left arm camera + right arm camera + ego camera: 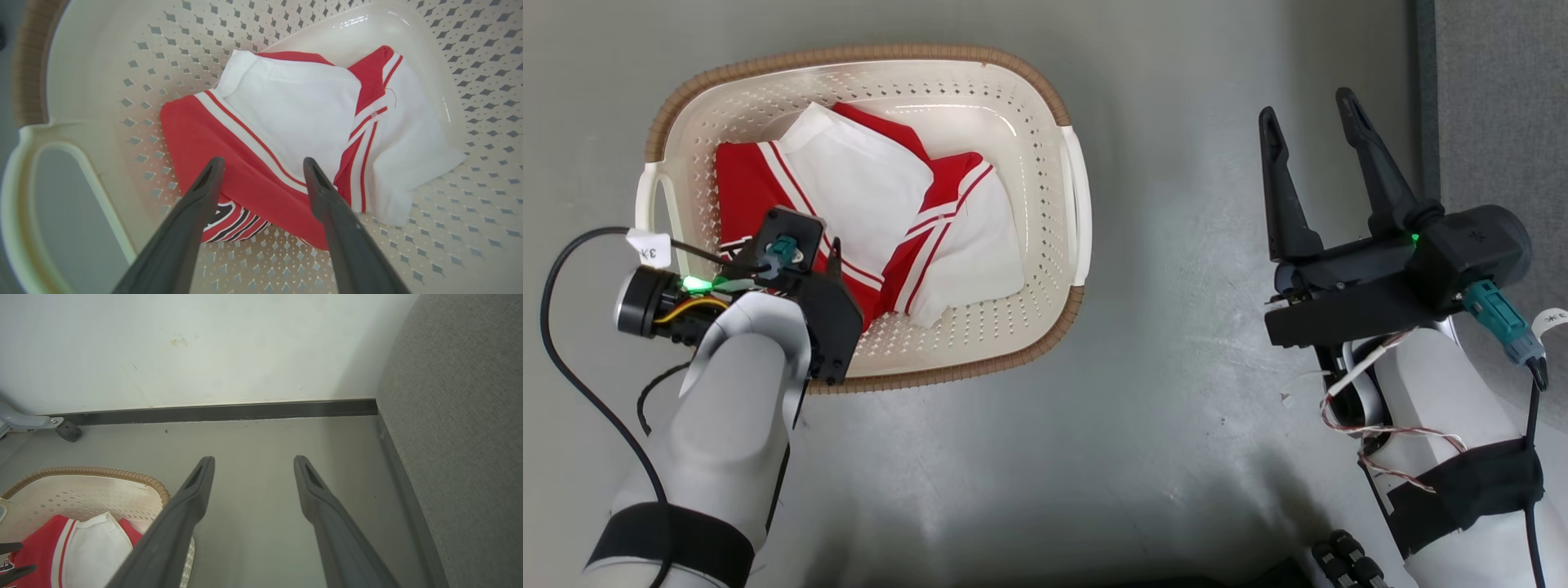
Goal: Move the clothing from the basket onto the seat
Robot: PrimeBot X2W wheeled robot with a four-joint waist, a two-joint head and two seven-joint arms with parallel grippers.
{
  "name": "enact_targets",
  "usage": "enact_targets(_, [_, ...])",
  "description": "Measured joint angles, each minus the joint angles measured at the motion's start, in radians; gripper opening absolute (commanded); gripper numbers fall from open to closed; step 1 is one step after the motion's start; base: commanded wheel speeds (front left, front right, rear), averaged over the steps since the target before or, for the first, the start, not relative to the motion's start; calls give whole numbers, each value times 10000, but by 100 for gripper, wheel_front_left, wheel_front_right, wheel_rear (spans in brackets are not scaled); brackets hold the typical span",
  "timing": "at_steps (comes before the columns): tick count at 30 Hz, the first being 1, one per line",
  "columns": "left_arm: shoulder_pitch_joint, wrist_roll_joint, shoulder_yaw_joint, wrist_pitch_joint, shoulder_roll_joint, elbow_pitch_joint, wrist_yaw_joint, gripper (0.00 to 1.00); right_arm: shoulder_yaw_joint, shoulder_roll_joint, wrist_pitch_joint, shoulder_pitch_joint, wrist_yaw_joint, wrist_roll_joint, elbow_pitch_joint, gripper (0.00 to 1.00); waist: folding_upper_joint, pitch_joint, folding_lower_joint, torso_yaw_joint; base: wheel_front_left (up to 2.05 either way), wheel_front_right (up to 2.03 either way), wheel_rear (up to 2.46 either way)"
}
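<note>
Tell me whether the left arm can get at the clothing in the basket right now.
Probably yes: the left tool hangs open over the basket, just above the clothing, which lies uncovered with nothing between them.

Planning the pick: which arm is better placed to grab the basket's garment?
Left. The left gripper, open, hangs inside the basket above the red-and-white garment; the right gripper is over floor.

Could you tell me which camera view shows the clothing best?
The left wrist view: the clothing lies close and almost whole, stripes clear. The head view has the left arm covering part; the right wrist view catches one corner.
</note>
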Motion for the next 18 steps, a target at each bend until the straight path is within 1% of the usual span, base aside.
enact_targets(6, [-418, 125, -77, 2, 75, 261, 142, 100, 10, 42, 0, -105, 0, 33, 23, 100, -1, 105, -1, 27, 0, 0, 0])
enact_targets(11, [-660, 232, -117, 268, 343, 731, 247, 100, 44, 92, 0, -146, 0, 63, 31, 100, 0, 290, 0, 20, 0, 0, 0])
enact_targets(18, [-960, 232, -119, 334, 355, 1035, 247, 100, 94, 117, 0, -307, 0, 92, 4, 100, 0, 607, 0, 5, 0, 0, 0])
